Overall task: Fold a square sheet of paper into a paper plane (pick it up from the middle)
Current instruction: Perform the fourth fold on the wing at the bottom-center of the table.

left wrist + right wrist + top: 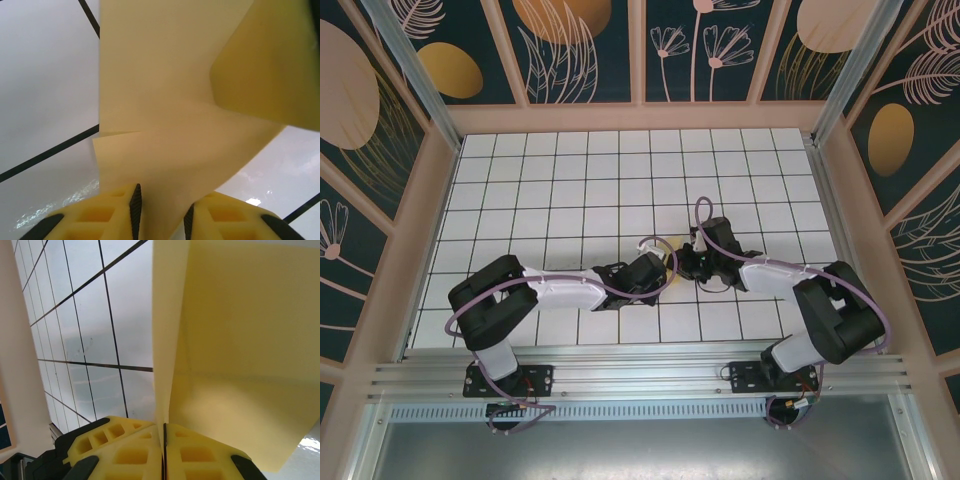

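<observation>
White gridded tabletop [570, 180], apparently glossy; leaf-patterned walls [580, 50]

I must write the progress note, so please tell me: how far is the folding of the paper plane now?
Done: the pale-yellow paper already carries folds, with overlapping flaps. In hand: the right gripper pinches a folded edge; the left gripper straddles another part, jaws apart. Left: it is no narrow dart yet, so more folds remain.
</observation>
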Tool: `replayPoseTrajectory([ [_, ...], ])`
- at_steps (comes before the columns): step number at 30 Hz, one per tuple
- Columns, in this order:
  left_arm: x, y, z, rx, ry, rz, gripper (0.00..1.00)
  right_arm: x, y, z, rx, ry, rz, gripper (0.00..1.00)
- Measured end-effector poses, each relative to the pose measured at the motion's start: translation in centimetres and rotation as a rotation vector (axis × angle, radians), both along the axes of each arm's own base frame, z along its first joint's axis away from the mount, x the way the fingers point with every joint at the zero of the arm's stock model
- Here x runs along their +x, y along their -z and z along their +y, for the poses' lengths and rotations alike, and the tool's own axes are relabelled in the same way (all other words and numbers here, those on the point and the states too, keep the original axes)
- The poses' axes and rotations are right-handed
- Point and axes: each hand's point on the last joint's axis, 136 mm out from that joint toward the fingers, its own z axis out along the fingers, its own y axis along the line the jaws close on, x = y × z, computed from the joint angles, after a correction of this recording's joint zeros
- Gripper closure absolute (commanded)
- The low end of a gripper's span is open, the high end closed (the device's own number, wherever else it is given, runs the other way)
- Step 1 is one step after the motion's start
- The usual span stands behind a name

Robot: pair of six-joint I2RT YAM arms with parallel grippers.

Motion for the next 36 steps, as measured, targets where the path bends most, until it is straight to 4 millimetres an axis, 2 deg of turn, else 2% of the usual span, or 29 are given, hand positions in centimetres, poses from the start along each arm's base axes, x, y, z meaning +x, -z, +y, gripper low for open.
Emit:
replayPoseTrajectory([
  [8,0.0,0.0,0.0,-0.001,-0.001,0.0,0.85,0.0,0.3,0.0,-0.007,0.0,0.01,0.89],
  [16,-0.3,0.5,0.3,-0.012,-0.026,0.021,0.98,-0.1,0.4,-0.2,-0.023,-0.004,0.013,0.81],
  [21,-0.9,1.0,0.8,-0.045,-0.046,0.044,0.98,-0.2,0.1,-0.6,-0.048,-0.006,-0.004,0.66],
  [26,-1.2,-0.3,0.4,-0.162,-0.053,0.064,0.98,-0.1,-1.9,-1.1,-0.052,-0.001,-0.075,0.54],
  [31,-1.1,-0.8,0.7,-0.294,-0.075,0.1,0.96,-0.1,-4.2,-1.4,-0.034,0.003,-0.155,0.57],
  [36,-1.4,-0.1,1.8,-0.387,-0.101,0.156,0.95,-0.4,-4.0,-1.1,-0.034,-0.019,-0.155,0.69],
])
